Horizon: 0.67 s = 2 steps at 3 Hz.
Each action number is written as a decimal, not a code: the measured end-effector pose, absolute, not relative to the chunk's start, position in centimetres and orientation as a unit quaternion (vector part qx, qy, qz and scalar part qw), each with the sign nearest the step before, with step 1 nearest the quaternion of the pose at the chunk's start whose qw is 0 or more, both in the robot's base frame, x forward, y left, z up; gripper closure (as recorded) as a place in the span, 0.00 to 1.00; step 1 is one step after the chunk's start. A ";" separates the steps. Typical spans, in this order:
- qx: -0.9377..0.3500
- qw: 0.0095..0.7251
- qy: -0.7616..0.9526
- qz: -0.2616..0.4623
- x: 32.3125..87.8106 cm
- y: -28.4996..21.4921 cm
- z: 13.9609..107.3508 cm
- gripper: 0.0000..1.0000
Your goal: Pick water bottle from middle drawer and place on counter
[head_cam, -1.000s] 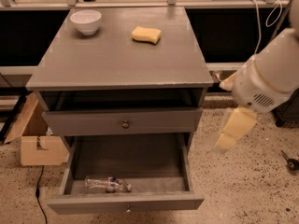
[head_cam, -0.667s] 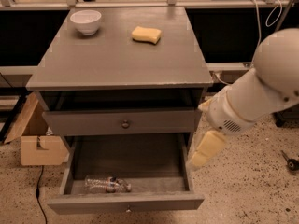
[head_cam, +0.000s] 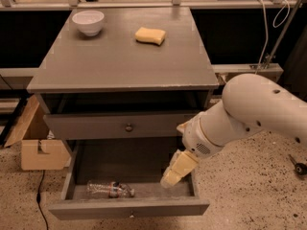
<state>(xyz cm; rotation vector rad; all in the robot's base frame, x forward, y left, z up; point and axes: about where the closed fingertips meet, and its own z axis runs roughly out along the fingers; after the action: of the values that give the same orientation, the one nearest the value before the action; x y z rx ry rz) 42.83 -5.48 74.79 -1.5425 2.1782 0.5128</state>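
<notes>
The water bottle (head_cam: 110, 189) lies on its side in the front left of the open middle drawer (head_cam: 129, 208), clear plastic with a dark label band. My gripper (head_cam: 176, 169) hangs over the drawer's right part, its pale fingers pointing down toward the drawer floor, well to the right of the bottle and apart from it. It holds nothing. The white arm reaches in from the right. The counter (head_cam: 120, 61) is the cabinet's grey top.
A white bowl (head_cam: 88, 22) and a yellow sponge (head_cam: 150, 36) sit at the back of the counter. The drawer above (head_cam: 124, 127) is shut, with a round knob. A cardboard box (head_cam: 36, 145) stands on the floor at the left.
My arm has swung left and down from beside the cabinet, bringing the gripper over the right part of the open drawer. The bottle has not moved.
</notes>
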 end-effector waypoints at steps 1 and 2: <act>-0.559 0.194 0.780 0.203 42.7 -2.8 69.4 0.00; -0.554 0.199 0.778 0.220 43.0 0.9 63.4 0.00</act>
<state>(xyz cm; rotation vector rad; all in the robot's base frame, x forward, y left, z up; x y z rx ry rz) 43.00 0.91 63.42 -1.5480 2.1757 0.6160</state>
